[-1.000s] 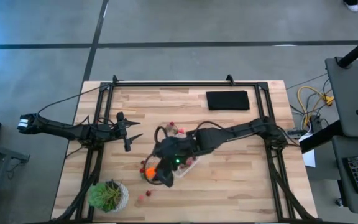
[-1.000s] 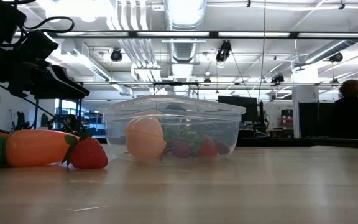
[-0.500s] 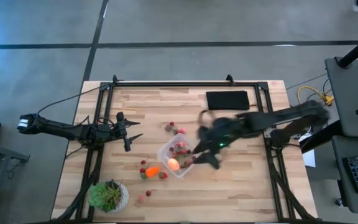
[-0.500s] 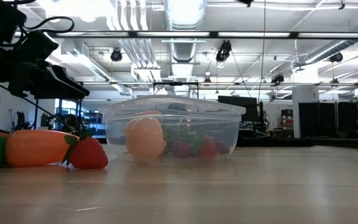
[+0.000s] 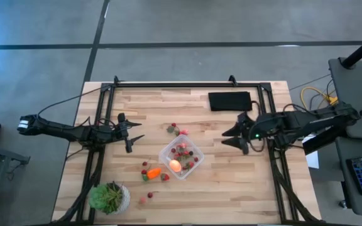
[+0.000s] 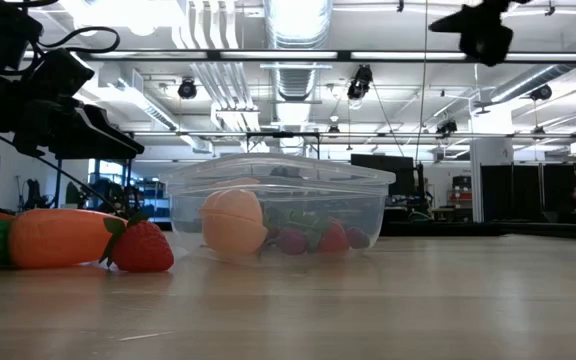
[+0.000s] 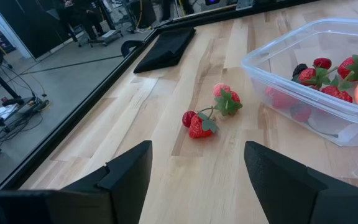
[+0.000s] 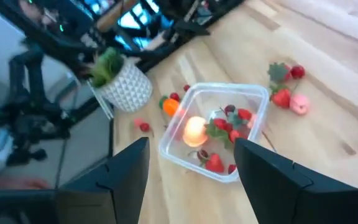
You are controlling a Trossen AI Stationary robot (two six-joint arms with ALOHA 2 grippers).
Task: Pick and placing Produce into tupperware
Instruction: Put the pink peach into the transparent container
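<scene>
On the high view I start at the left: my left gripper [image 5: 132,133] sits over the tabletop [image 5: 231,182] at centre left, its fingers [image 7: 126,171] spread wide with nothing between them. Lower left of that view, the potted plant [image 5: 109,197] stands at the tabletop's corner, with a couple of loose strawberries [image 5: 149,196] just to its right.

Moving toward the middle, the carrot [image 5: 153,172] lies beside the tub's lower-left side, with strawberries [image 5: 144,165] around it; on the low view the carrot [image 6: 56,237] rests flat at far left with a strawberry [image 6: 142,248] touching its end. The tub [image 5: 181,157] sits just below the frame's centre, upright, holding the round fruit [image 5: 175,166] and several red berries [image 5: 182,150]. The low view shows the fruit [image 6: 233,223] against the tub's [image 6: 368,190] left wall. A small cluster of strawberries [image 5: 174,129] lies on the wood just above and left of the tub; in the left wrist view they [image 7: 210,112] sit apart from it.

At right, my right gripper [image 5: 234,134] hangs well clear of the tub, fingers [image 8: 129,165] apart and empty. The black pad [image 5: 230,100] lies at upper centre right.
</scene>
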